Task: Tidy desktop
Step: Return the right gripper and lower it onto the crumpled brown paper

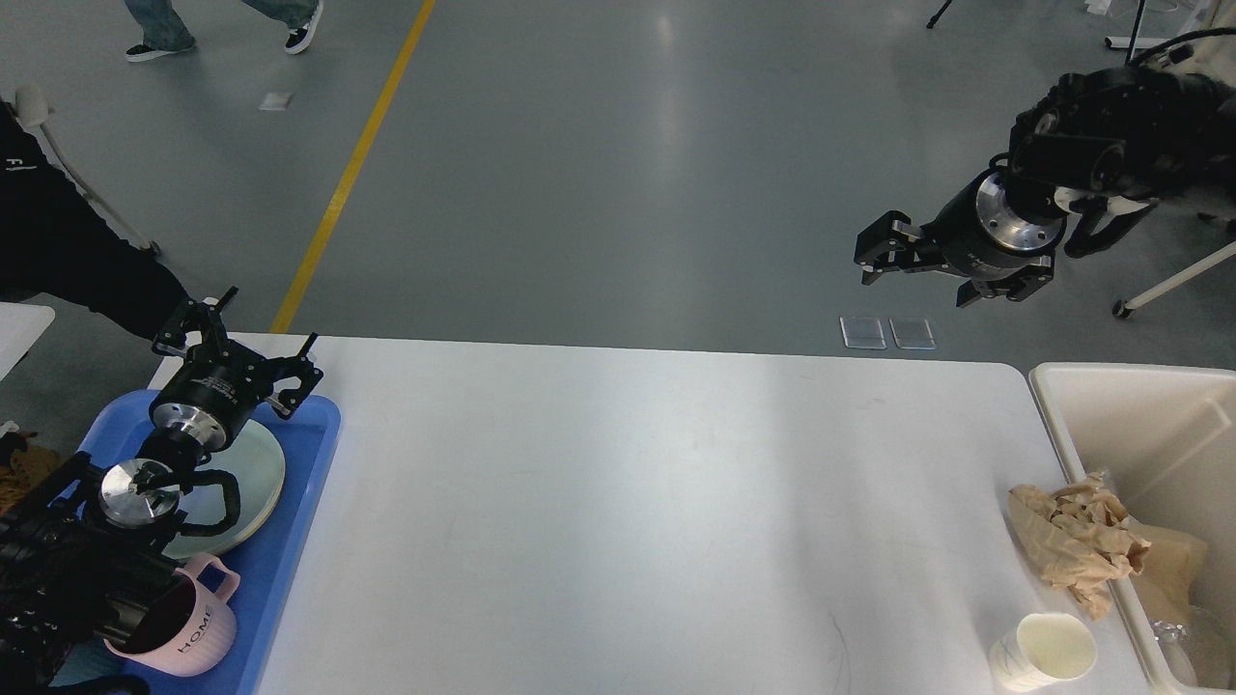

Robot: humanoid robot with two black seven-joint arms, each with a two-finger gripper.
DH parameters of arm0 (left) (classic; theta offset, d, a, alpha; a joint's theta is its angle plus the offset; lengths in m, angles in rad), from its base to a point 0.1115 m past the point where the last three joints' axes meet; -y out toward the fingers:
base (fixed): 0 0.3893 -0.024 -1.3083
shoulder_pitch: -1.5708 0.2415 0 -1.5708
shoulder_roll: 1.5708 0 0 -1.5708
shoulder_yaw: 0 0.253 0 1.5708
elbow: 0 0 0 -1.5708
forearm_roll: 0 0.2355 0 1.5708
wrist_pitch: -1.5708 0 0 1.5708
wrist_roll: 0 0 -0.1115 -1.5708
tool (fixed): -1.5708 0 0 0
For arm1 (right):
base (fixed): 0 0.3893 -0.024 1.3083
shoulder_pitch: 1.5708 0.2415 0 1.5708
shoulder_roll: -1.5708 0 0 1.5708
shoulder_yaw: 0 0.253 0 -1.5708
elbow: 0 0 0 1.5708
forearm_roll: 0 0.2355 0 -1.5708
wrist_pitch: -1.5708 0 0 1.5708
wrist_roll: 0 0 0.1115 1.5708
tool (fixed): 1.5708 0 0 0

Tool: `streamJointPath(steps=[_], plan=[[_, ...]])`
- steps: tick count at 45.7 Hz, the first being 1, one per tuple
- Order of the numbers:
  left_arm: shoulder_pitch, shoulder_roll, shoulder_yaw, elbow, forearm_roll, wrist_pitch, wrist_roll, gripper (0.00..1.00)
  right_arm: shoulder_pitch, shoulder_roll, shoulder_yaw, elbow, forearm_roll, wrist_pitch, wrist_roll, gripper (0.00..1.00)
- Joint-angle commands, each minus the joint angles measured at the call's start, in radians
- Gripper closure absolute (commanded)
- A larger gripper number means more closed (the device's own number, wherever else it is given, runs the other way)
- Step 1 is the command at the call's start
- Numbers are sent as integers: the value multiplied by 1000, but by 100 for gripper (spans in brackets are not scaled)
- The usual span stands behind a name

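Note:
The desktop (pixel 618 502) is a wide white tabletop filling the lower half of the head view. A crumpled brown paper (pixel 1067 545) lies at its right edge, against the bin's rim. In front of it, at the near right corner, stands a white paper cup (pixel 1045 652). My left gripper (pixel 266 323) hovers open and empty over the far end of the blue tray (pixel 299 541). My right gripper (pixel 915 270) hangs open and empty in the air beyond the table's far right edge, pointing left.
On the blue tray sit a pale green plate (pixel 261 463) and a pink mug (pixel 188 632) marked HOME. A beige bin (pixel 1139 425) stands off the table's right end. A person's legs move across the floor far behind.

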Motion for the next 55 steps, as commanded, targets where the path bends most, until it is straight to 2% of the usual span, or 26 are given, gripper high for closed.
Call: streamJointPath(steps=[1, 13, 20, 27, 33, 42, 55], plan=[[0, 0, 0, 0, 0, 0, 0, 3, 54, 41, -9, 11, 0, 76, 0, 0], [0, 0, 0, 0, 0, 0, 0, 3, 237, 71, 18, 58, 2, 195, 4, 0], [0, 0, 0, 0, 0, 0, 0, 3, 330, 85, 69, 138, 2, 196, 3, 0], [0, 0, 0, 0, 0, 0, 0, 3, 327, 82, 76, 137, 0, 184, 1, 0], [0, 0, 0, 0, 0, 0, 0, 3, 225, 56, 40, 126, -12, 173, 0, 0], [0, 0, 0, 0, 0, 0, 0, 3, 27, -56, -31, 71, -18, 167, -2, 0], [0, 0, 0, 0, 0, 0, 0, 3, -271, -156, -34, -83, -16, 167, -2, 0]])
